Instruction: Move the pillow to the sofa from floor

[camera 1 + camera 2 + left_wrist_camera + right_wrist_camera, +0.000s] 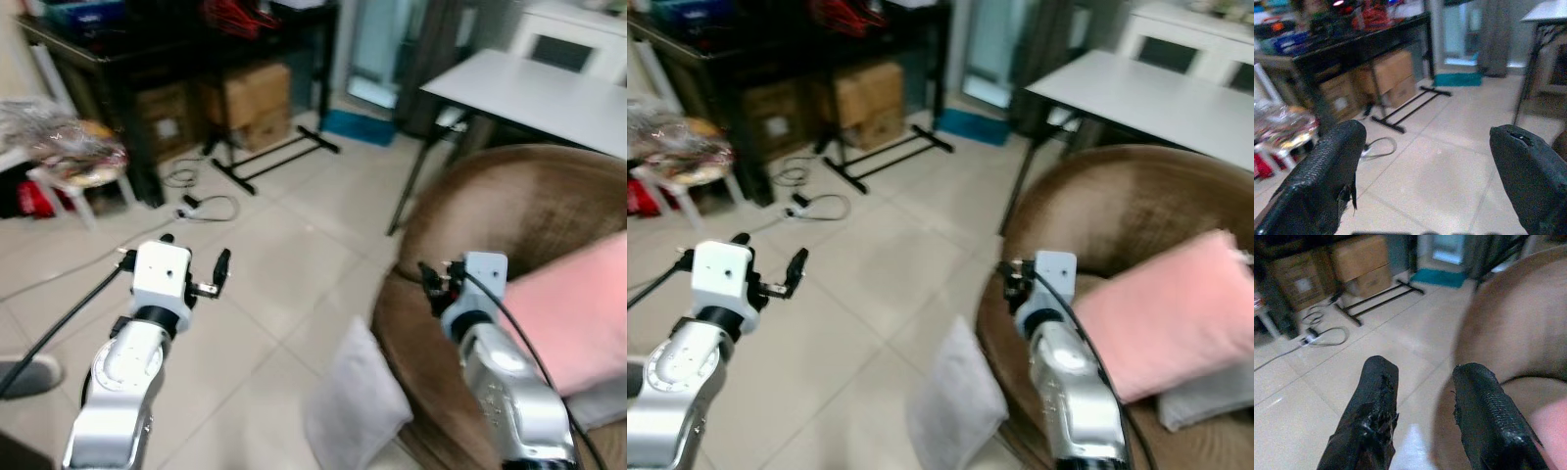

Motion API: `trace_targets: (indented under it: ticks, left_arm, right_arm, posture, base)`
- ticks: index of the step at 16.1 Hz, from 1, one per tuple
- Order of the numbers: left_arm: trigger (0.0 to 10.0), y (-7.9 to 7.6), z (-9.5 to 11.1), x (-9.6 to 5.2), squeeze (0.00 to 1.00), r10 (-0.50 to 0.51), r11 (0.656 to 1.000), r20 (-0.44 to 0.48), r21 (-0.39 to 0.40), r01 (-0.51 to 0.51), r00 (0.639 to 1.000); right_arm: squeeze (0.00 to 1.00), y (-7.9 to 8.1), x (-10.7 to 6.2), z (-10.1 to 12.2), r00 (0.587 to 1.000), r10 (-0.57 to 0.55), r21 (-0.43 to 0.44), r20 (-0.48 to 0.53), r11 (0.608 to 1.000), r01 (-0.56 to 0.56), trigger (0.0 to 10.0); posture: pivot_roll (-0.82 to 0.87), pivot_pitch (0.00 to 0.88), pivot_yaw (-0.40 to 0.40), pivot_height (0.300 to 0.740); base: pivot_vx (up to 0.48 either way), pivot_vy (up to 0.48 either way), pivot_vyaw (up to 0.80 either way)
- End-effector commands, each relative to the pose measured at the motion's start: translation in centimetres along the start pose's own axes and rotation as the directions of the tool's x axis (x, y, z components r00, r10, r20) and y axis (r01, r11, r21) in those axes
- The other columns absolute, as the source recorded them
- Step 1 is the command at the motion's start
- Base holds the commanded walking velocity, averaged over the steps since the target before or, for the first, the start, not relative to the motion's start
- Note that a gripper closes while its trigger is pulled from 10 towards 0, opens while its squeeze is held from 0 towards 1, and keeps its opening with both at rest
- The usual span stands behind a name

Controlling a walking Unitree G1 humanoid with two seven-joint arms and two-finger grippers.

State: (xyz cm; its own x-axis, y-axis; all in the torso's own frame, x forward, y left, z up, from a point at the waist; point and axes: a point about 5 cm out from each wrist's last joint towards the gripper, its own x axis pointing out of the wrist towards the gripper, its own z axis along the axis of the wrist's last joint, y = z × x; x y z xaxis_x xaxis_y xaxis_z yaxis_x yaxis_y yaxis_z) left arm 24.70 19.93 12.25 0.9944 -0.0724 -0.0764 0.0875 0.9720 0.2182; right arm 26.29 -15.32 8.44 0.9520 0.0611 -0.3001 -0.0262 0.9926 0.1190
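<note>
Pillow [355, 401], pale grey, stood on the tiled floor [274, 284], leaning against the brown sofa [529, 211], nearest the camera. On the sofa seat lay a pink cushion [1171, 308] over a grey one [1205, 397]. Left gripper [191, 264] hovered above the floor with its fingers [1327, 181] spread wide and empty. Right gripper [1422, 406] hung by the sofa's edge, its fingers [1484, 416] narrowly parted, holding nothing. Farther off stood a white table [539, 93], cardboard boxes [257, 103] under a dark table [118, 59], their labels unreadable.
</note>
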Motion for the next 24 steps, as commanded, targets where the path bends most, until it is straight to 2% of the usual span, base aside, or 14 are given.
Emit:
trace_targets:
  ticks: [1,6,10,24]
  left_arm:
    - [10.0,-0.3,0.2,0.2,0.0,-0.01,1.0,0.011,-0.001,0.01,1.0]
    - [10.0,-0.3,0.1,0.3,0.0,-0.009,1.0,0.007,0.008,0.009,1.0]
    - [10.0,-0.4,0.0,0.4,0.0,0.001,1.0,0.004,0.026,-0.002,1.0]
    - [10.0,-0.6,0.2,0.5,0.0,0.008,0.999,0.036,0.042,-0.009,0.999]
  right_arm:
    - [0.0,-0.5,0.0,0.3,1.0,-0.022,-0.018,0.015,1.0,0.022,10.0]
    - [0.0,-0.9,0.1,0.4,0.999,-0.045,-0.022,0.025,0.999,0.045,10.0]
    - [0.0,-1.4,0.2,0.3,0.998,-0.068,-0.028,0.011,0.997,0.068,10.0]
    - [0.0,-1.3,0.3,0.3,0.998,-0.063,-0.012,0.01,0.998,0.064,10.0]
  posture:
    - [0.02,0.0,-0.047,0.74]
    - [0.02,0.0,-0.052,0.74]
    - [0.01,0.0,-0.055,0.736]
    - [0.01,0.0,-0.054,0.586]
  base:
    - [0.356,0.0,0.0]
    - [0.349,0.0,0.0]
    - [0.0,0.0,0.0]
    - [0.0,0.0,0.0]
